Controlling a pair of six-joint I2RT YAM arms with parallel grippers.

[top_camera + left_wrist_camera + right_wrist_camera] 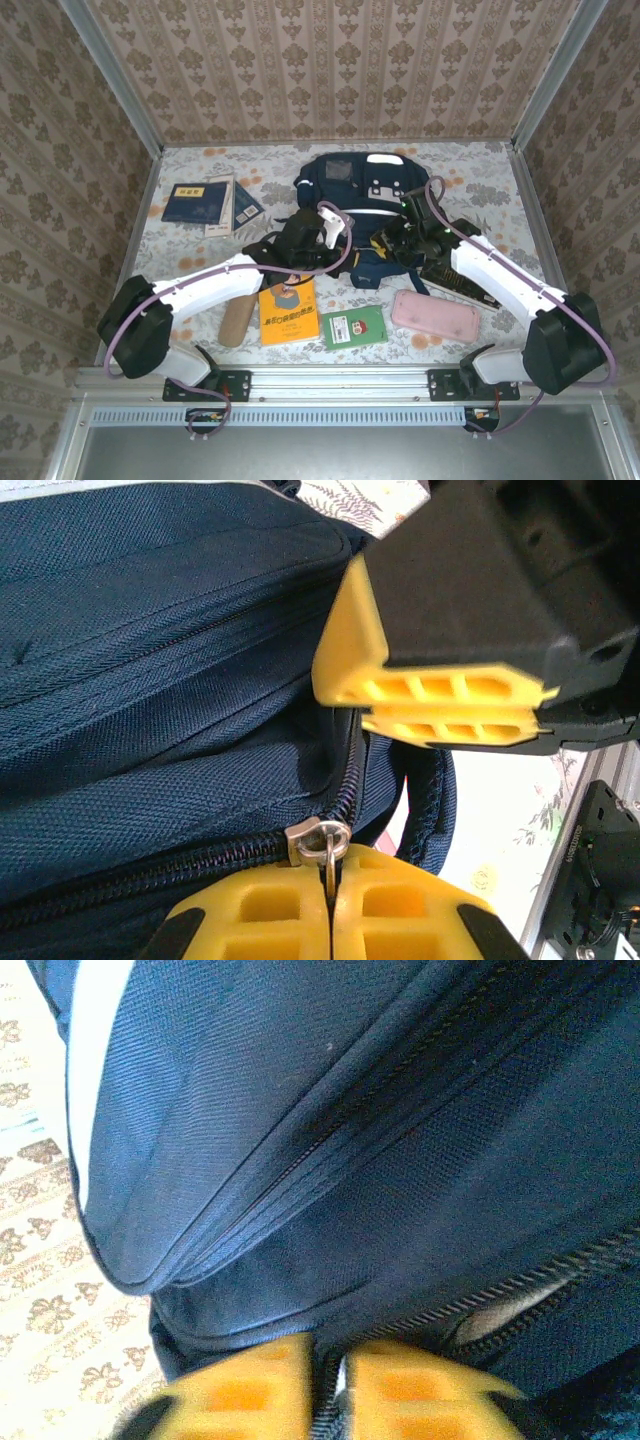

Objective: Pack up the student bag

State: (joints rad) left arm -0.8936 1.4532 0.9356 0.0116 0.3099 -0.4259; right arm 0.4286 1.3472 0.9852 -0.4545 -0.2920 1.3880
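The bench (480, 180) is covered with a pale floral cloth. Near its far left corner lies a navy book with a yellow label (195, 203), and a white-and-blue booklet (232, 207) sits just beside it on the side toward the right edge. Along the near edge, from the left, lie a brown cylinder (236, 320), an orange book (288, 312), a green booklet (354, 327) and a pink case (434, 313).

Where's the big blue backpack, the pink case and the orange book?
backpack (360, 182): overhead view, on its navy front panel.
pink case (435, 313): overhead view, middle of its top side.
orange book (288, 312): overhead view, middle of its cover.
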